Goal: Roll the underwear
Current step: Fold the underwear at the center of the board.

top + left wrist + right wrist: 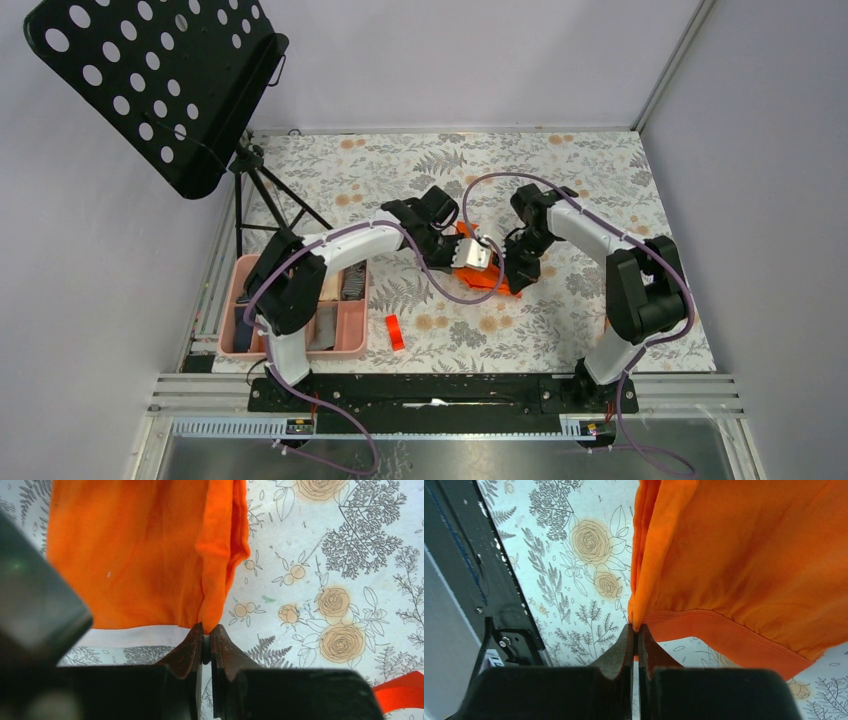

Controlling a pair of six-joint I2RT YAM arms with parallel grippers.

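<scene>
The bright orange underwear (483,275) hangs between my two grippers over the middle of the floral table. My left gripper (206,630) is shut on a folded edge of the orange underwear (135,555), beside its white band (130,636). My right gripper (635,628) is shut on another corner of the orange underwear (744,555), right at its stitched hem. From above, the left gripper (462,258) and the right gripper (512,268) stand close together, the cloth bunched between them. More underwear (350,287) lies in the pink tray.
A pink tray (350,340) sits at the near left by the left arm's base. A small red block (395,331) lies on the cloth just right of it. A black perforated music stand (160,80) on a tripod occupies the far left corner.
</scene>
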